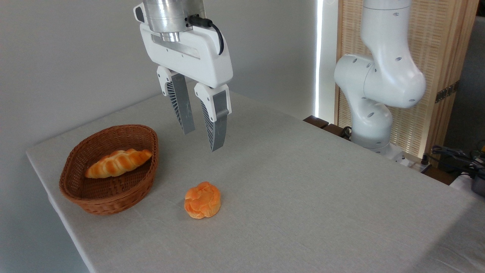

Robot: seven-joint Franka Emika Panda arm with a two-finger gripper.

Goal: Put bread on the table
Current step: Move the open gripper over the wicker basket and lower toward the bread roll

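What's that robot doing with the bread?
Nothing is being held yet. The robot's gripper hangs open and empty above the table. The long braided bread lies in the wicker basket on the left; it has to be lifted out onto the table. A round orange bun already sits on the cloth, beside the basket.
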